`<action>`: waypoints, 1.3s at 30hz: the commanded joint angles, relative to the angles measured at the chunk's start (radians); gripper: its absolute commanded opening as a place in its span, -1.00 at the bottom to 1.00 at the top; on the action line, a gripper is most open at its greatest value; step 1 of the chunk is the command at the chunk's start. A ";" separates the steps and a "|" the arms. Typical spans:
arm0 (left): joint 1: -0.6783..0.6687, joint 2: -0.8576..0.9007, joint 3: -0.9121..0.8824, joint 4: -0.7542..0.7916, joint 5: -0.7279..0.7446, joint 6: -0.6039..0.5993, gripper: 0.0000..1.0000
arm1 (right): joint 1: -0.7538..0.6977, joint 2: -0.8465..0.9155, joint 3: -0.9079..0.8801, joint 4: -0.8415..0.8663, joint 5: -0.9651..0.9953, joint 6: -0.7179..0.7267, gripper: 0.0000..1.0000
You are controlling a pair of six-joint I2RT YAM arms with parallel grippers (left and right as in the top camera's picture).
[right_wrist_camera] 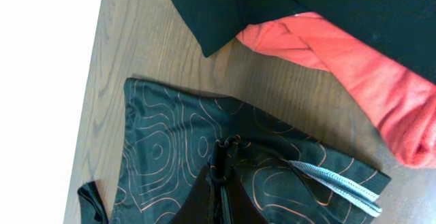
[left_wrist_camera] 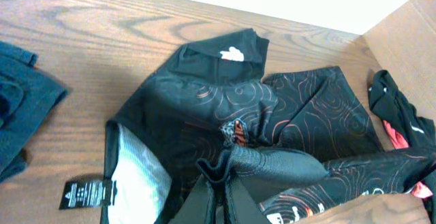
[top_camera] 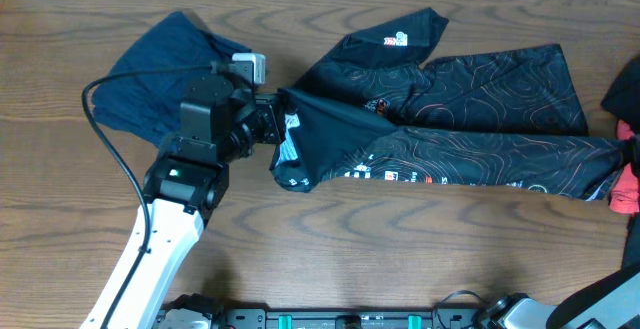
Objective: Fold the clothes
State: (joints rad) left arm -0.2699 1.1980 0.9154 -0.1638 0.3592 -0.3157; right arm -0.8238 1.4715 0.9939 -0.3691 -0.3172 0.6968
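Table (top_camera: 400, 259): carries jersey (top_camera: 470, 99), stretched between pincers.
Left pincer (top_camera: 276, 119): clenched on jersey's collar end.
Right pincer (right_wrist_camera: 221, 176): clenched on opposite edge.

Left arm (top_camera: 190, 159): showing black housings above a white lower link (top_camera: 150, 259).
Cable (top_camera: 100, 129): running black alongside.
Status light (top_camera: 178, 175): glowing green.
Wrist camera (top_camera: 248, 67): showing pale grey.
Left gripper (left_wrist_camera: 223, 173): showing black fingers.

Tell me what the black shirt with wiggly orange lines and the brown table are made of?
The black jersey with thin orange contour lines looks like thin, smooth synthetic sports fabric, probably: it drapes limply. The brown table shows streaky grain, so wood or a wood-look laminate; I cannot tell which.
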 commanded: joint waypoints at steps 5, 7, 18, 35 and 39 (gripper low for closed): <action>0.006 0.085 0.028 0.088 -0.013 0.046 -0.88 | 0.047 0.084 0.010 0.047 0.025 0.018 -0.97; 0.006 0.101 0.028 0.098 -0.013 0.046 -0.88 | 0.054 0.098 0.010 0.065 0.024 0.022 -0.97; 0.006 0.193 0.028 0.216 -0.014 0.061 -0.67 | 0.090 0.134 0.010 0.238 0.020 0.021 -0.19; 0.012 0.211 0.019 -0.253 0.042 0.098 0.46 | 0.088 0.134 0.010 -0.021 -0.174 -0.179 0.44; -0.085 0.271 0.011 -0.266 0.040 0.218 0.44 | 0.097 0.134 0.010 -0.148 -0.173 -0.238 0.44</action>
State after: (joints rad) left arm -0.2985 1.4193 0.9253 -0.4225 0.3759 -0.2054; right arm -0.7410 1.6035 0.9951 -0.4744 -0.4706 0.5385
